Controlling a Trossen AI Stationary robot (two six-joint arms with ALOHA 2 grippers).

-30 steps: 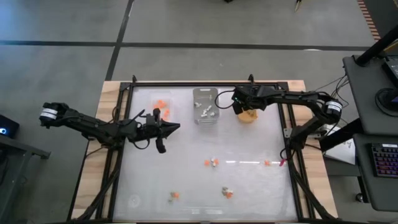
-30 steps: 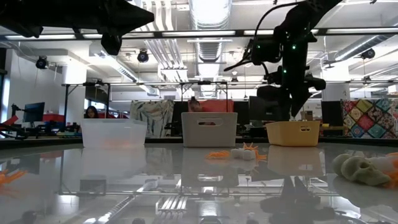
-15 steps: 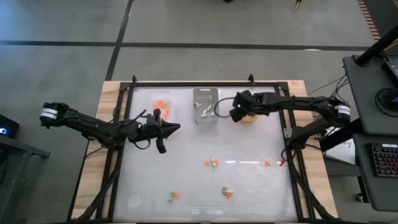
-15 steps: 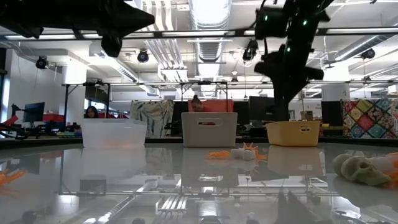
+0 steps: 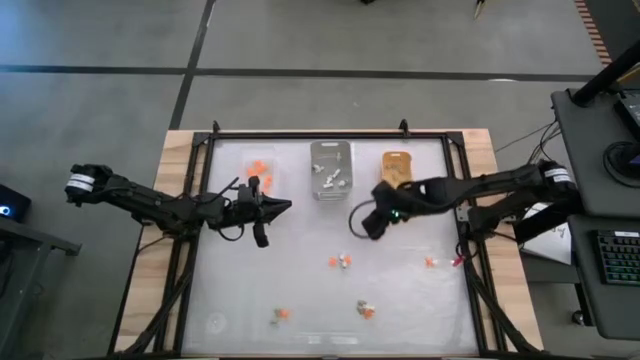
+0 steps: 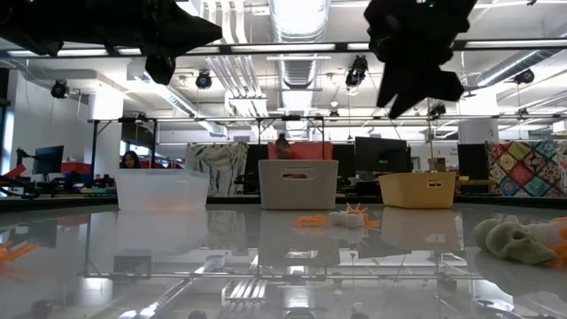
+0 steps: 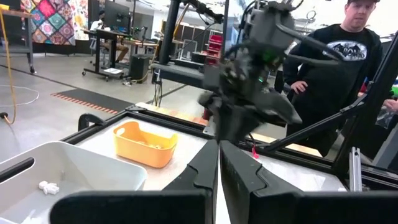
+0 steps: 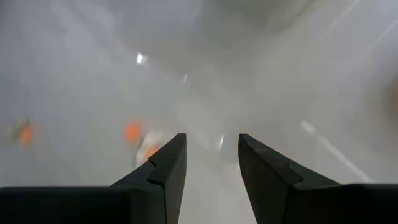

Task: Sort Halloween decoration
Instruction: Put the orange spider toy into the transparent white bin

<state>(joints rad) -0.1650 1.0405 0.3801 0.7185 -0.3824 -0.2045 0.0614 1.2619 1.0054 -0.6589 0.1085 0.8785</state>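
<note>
Orange trinket (image 8: 132, 131) beyond open right tool (image 8: 208, 163)

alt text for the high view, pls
Overhead: the right gripper hangs open mid-table, empty, short of a few small orange and white trinkets scattered nearer the front edge. Clear tray, grey tray and orange-yellow tray line the back; the left gripper waits shut.

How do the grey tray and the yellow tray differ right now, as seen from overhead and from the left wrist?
The grey tray sits in the middle of the back row; the yellow tray sits to its right. The grey tray holds small white trinkets; the yellow tray's contents look tan and I can't make them out. Both are small rectangular trays, upright on the table, and no tool touches either.
</note>
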